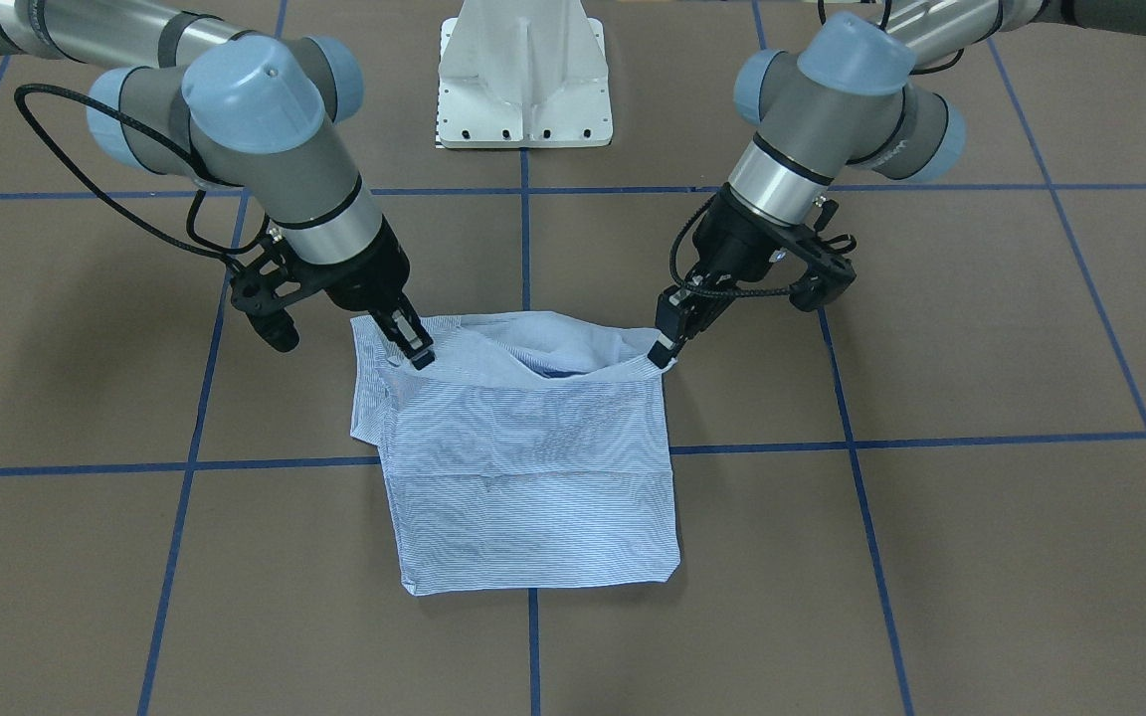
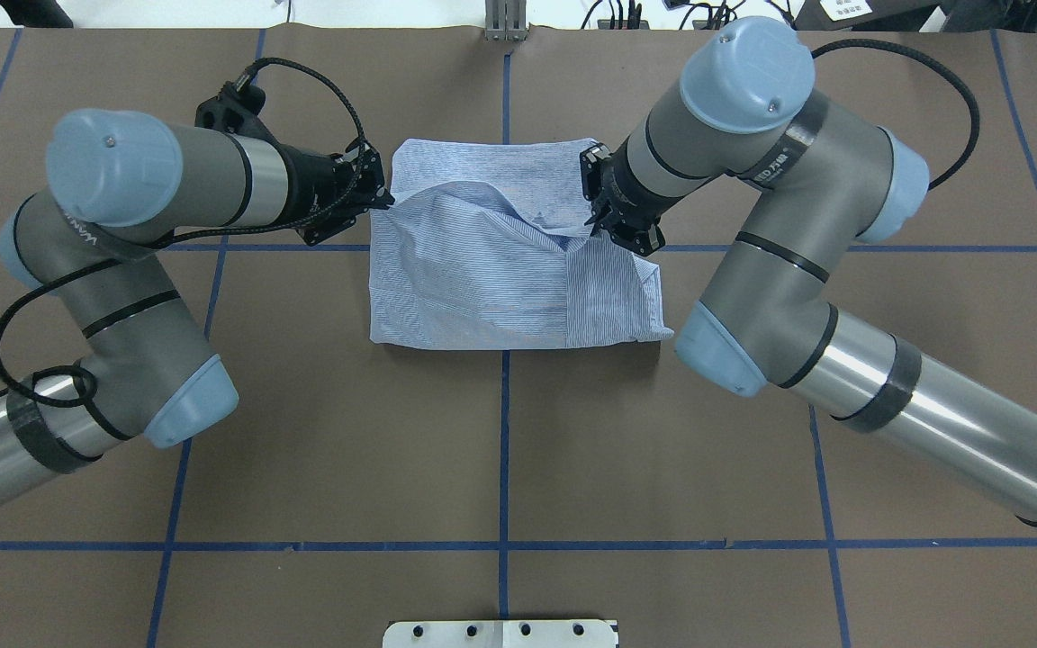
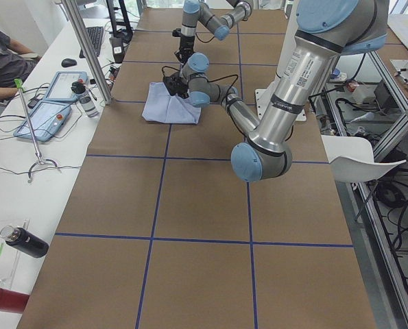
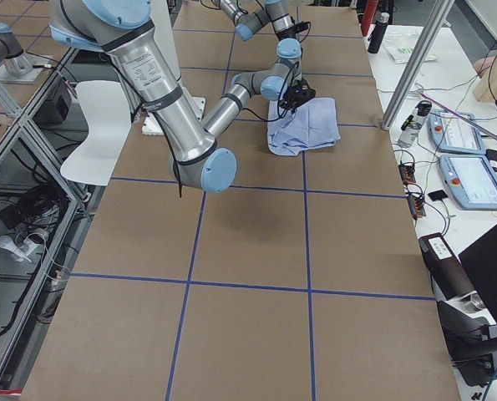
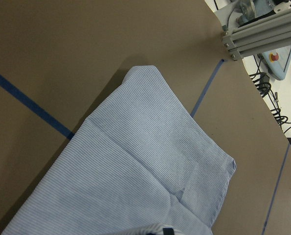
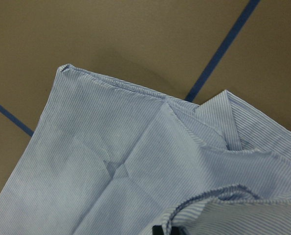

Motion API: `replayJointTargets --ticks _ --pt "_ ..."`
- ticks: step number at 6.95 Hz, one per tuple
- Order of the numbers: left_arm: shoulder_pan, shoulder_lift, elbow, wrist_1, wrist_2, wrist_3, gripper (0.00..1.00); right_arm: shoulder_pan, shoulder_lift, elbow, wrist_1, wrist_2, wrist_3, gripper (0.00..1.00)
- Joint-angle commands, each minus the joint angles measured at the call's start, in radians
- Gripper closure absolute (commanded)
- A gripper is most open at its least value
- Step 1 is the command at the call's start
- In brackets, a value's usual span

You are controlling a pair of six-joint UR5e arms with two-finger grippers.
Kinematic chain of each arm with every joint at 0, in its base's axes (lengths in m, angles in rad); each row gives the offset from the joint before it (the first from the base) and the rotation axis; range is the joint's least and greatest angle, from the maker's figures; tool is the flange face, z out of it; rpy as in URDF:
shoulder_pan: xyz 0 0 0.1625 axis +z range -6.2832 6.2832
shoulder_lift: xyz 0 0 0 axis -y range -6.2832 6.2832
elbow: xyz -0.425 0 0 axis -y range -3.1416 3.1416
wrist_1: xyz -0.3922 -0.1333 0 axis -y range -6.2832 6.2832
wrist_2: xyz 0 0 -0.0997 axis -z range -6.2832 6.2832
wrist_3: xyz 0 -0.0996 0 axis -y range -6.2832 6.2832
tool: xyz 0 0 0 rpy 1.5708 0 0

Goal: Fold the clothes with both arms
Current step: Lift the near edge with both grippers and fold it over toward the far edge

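Overhead exterior showed the light blue white-striped shirt (image 2: 473,270) half-folded on the brown table (image 2: 500,432). Its lifted corners sat clenched in the left tool (image 2: 383,200) and the right tool (image 2: 592,225), likely to carry the fold over.

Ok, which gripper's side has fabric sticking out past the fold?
The right gripper: a flap of the shirt juts out beside it; by the left gripper the edge is flush.

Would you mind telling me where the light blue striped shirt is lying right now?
In the overhead view the light blue striped shirt lies partly folded across the central blue tape line, between the black left gripper and the black right gripper.
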Motion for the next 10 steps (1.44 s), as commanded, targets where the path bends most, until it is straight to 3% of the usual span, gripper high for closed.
replayJointTargets --ticks 1,3,6,9,10 --pt "-0.021 -0.109 0.173 -0.009 0.001 0.038 1.0 0.028 0.077 -0.168 0.007 0.009 -0.104 1.0" --pt "-0.038 -0.173 0.337 -0.102 0.002 0.049 1.0 0.05 0.143 -0.298 0.01 0.012 -0.167 1.0" --pt "-0.044 -0.238 0.453 -0.13 0.008 0.057 1.0 0.07 0.192 -0.451 0.12 0.012 -0.197 1.0" --pt "-0.047 -0.305 0.622 -0.24 0.054 0.058 1.0 0.094 0.269 -0.579 0.136 0.015 -0.267 1.0" --pt "-0.073 -0.338 0.676 -0.266 0.062 0.075 0.62 0.112 0.336 -0.693 0.192 0.02 -0.293 0.01"
